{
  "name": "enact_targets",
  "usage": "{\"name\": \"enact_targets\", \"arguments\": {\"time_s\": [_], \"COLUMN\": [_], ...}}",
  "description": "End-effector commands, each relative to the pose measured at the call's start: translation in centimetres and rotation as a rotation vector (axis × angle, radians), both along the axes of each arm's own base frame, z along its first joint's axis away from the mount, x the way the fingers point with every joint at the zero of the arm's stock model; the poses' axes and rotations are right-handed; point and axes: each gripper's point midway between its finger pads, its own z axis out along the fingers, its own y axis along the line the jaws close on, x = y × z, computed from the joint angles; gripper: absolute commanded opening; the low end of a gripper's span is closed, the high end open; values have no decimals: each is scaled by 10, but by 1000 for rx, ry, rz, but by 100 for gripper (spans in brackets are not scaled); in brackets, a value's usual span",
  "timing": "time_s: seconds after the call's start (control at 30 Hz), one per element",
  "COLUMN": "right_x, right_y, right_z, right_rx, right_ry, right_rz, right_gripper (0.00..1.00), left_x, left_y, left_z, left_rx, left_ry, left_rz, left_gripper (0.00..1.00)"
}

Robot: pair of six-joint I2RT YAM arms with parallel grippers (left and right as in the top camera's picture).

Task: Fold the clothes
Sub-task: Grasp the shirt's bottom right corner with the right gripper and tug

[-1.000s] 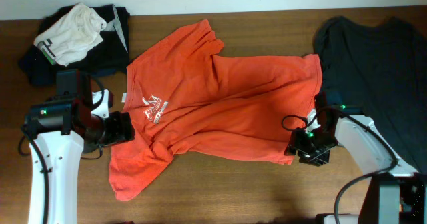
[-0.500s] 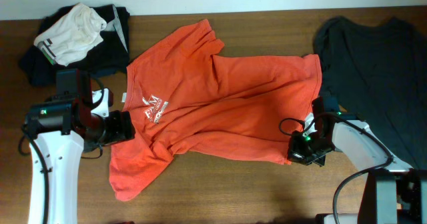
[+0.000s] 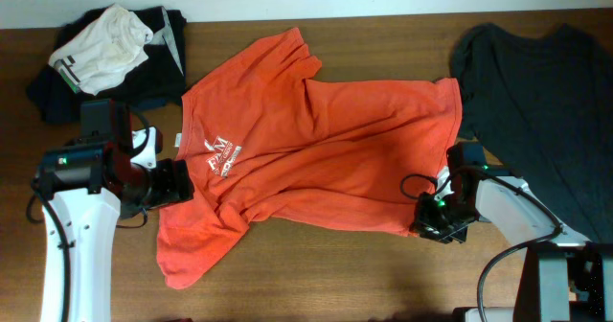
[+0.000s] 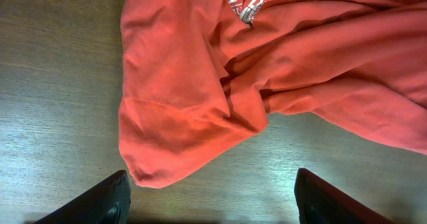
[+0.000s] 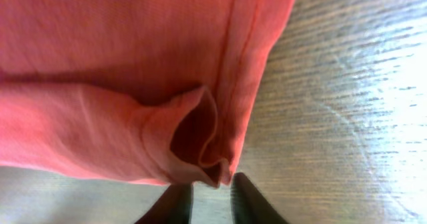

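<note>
The red-orange T-shirt [image 3: 326, 159] is lying rumpled across the middle of the counter [image 3: 316, 274], its lettered chest toward the left arm. The right end effector [image 5: 212, 203] is sitting at the hem corner [image 5: 200, 141] with its fingers nearly together below a puckered fold; whether cloth is actually caught, I cannot tell. Before any lift, both hem layers probably need gripping. The left end effector [image 4: 220, 201] is hovering spread wide, holding nothing, just beside the bunched sleeve [image 4: 173, 131], which is calling for an equally deep bite.

A red-orange T-shirt [image 3: 326, 159] bears white lettering [image 3: 221, 155]; upper right lies a dark grey T-shirt [image 3: 536, 92]; upper left, a white, black and navy pile [image 3: 105, 44]; brown wood-grain bench [image 3: 335, 274].
</note>
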Motion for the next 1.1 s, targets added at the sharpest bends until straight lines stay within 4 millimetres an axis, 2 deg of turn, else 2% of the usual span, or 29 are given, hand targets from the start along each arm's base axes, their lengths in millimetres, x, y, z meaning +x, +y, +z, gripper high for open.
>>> {"name": "enact_targets", "arguments": {"time_s": [0.0, 0.13, 0.33, 0.4, 0.47, 0.53, 0.63, 0.67, 0.7, 0.73, 0.8, 0.87, 0.9, 0.93, 1.03, 1.07], "right_x": [-2, 2, 11, 18, 24, 22, 16, 17, 17, 18, 19, 22, 22, 21, 19, 19], "right_y": [0, -3, -3, -3, -4, -4, -4, -10, -22, -27, -23, -22, -18, -12, -3, 1], "right_z": [-3, -3, 3, 16, 38, 60, 79, 78, 72, 67, 54, 39, 33, 27, 15, 13], "right_rx": [-12, -28, -28, -30, -31, -34, -41, -79, -149, -175, -149, -141, -118, -85, -75, -75], "right_ry": [6, -4, -35, -58, -95, -141, -197, -203, -192, -180, -140, -96, -72, -46, -6, -6], "right_rz": [12, 12, 19, 22, 22, 21, 20, 18, 16, 16, 20, 23, 24, 27, 61, 78], "right_gripper": [15, 4, 4, 4, 4, 4, 4, 16, 42, 45, 43, 37, 30, 27, 26, 29], "left_x": [-1, -1, -1, -1, -1, -1, -1, -1, -1, -1, -1, -1, -1, -1, -1, -1], "left_y": [-1, -1, -1, -1, -1, -1, -1, -1, -1, -1, -1, -1, -1, -1, -1, -1], "left_z": [0, 0, 0, 0, 0, 0, 0, 0, 0, 0, 0, 0, 0, 0, 0, 0], "left_rx": [-16, -16, -15, -15, -15, -15, -15, -15, -15, -15, -15, -15, -15, -15, -15, -15], "left_ry": [-3, -4, -4, -3, -3, -4, -4, -4, -4, -4, -4, -4, -4, -4, -4, -4], "left_rz": [8, 7, 5, 5, 4, 4, 5, 5, 5, 5, 5, 5, 5, 5, 5, 4], "left_gripper": [78, 78, 78, 78, 78, 78, 78, 78, 78, 78, 78, 78, 78, 78, 78, 78]}}
